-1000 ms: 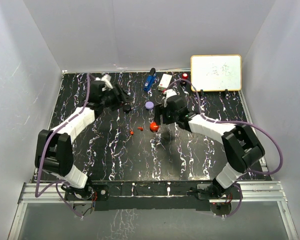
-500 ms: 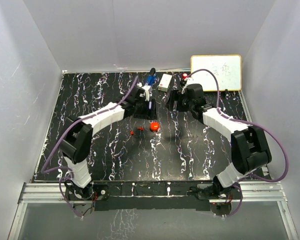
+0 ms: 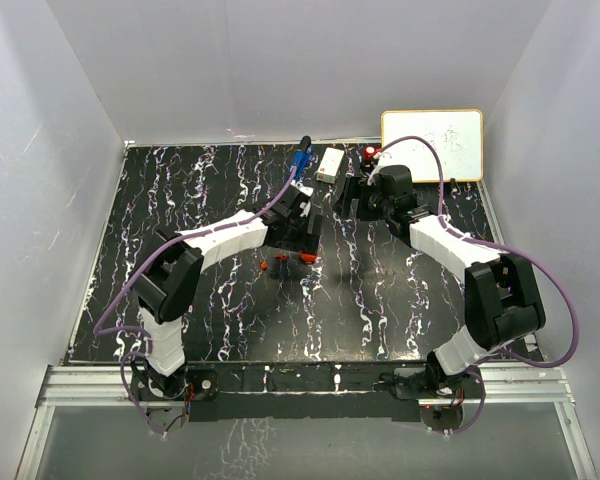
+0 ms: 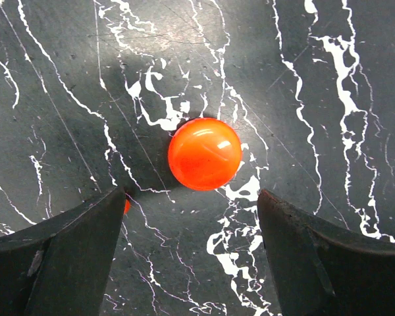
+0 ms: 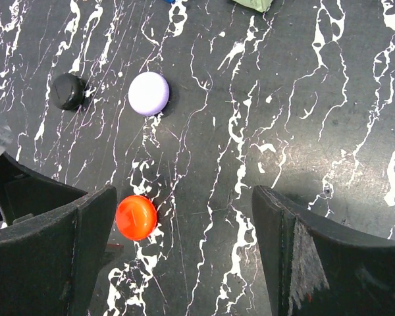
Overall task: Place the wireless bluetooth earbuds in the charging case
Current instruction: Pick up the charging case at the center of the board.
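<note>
The left gripper (image 4: 191, 195) stands wide open and empty, its jaws straddling the round red puck (image 4: 205, 153) without contact. The right gripper (image 5: 184, 197) is equally wide and empty above the worktop (image 5: 303, 99). The wireless bluetooth earbuds (image 3: 264, 266), tiny red pieces, lie just beside that puck. They are probably light, hard and smooth, and liable to skid. Pinch across the body, low to the surface.
</note>
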{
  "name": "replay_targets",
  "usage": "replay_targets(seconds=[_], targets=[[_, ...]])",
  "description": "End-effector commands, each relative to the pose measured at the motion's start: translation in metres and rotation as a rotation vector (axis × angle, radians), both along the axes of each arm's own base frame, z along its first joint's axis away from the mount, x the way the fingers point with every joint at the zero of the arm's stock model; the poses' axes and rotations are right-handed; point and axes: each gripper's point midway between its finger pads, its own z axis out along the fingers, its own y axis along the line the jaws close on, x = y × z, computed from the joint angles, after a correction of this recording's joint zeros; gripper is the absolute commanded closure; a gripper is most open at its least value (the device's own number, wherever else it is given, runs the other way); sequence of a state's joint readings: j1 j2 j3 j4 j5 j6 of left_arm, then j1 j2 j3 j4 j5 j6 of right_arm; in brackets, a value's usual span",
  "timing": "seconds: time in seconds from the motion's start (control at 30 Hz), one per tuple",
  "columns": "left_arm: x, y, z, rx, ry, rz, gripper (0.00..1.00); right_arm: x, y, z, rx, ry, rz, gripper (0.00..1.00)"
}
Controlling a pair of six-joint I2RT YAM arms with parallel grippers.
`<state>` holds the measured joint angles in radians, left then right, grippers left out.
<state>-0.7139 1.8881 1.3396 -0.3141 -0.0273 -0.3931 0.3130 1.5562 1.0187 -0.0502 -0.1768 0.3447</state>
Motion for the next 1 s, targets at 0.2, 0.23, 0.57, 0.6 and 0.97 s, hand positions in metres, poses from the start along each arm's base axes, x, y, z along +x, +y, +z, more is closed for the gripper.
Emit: replay_targets(seconds=[0.2, 0.23, 0.57, 0.6, 0.97], targets=[[0.01, -0.008, -0.002, 0.018, -0.048, 0.014, 0.18, 0.007, 0.002, 0.032, 0.047, -0.096, 0.001, 0.18], [0.009, -0.01, -0.004, 0.02, -0.044, 0.01, 0.18, 0.008, 0.001, 0.031, 0.045, -0.094, 0.0, 0.18], [0.006, -0.016, -0.02, 0.053, -0.039, 0.002, 0.19, 0.006, 0.0, 0.027, 0.048, -0.089, 0.003, 0.18], [0.006, -0.016, -0.021, 0.055, -0.039, 0.003, 0.2, 0.006, 0.0, 0.028, 0.048, -0.089, 0.004, 0.18], [0.004, -0.012, -0.036, 0.129, -0.064, 0.02, 0.29, 0.005, -0.001, 0.024, 0.048, -0.081, 0.003, 0.18]])
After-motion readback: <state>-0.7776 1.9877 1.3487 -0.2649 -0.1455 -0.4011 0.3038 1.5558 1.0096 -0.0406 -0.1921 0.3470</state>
